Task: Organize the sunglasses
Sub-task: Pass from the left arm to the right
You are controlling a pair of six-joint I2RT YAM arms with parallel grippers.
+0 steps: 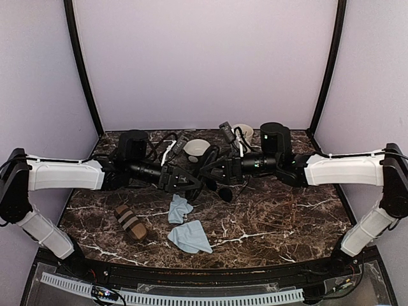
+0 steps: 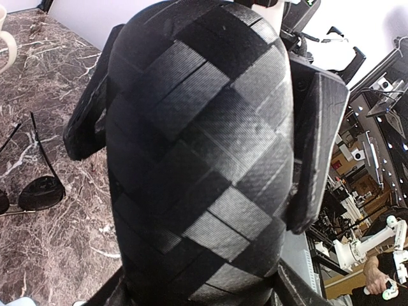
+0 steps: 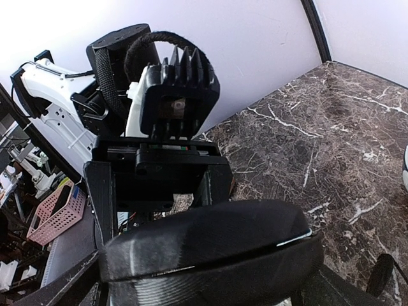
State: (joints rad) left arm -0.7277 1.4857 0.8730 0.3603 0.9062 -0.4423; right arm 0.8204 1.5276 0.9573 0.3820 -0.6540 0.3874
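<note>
Evidently the left fingers (image 2: 315, 146) are gripping the black checkered case (image 2: 197, 159) so the wide-open right fingers (image 3: 73, 280), straddling it, can open it for the sunglasses (image 2: 39, 191).

brown striped case (image 1: 130, 222) front-left | flat blue cloth (image 1: 189, 236) | crumpled blue cloth (image 1: 179, 208) | white bowl (image 1: 198, 148)

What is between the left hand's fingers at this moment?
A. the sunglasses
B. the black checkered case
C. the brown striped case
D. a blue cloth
B: the left wrist view shows the black checkered case gripped on both sides by the left hand, while the sunglasses lie apart from it on the table.
</note>
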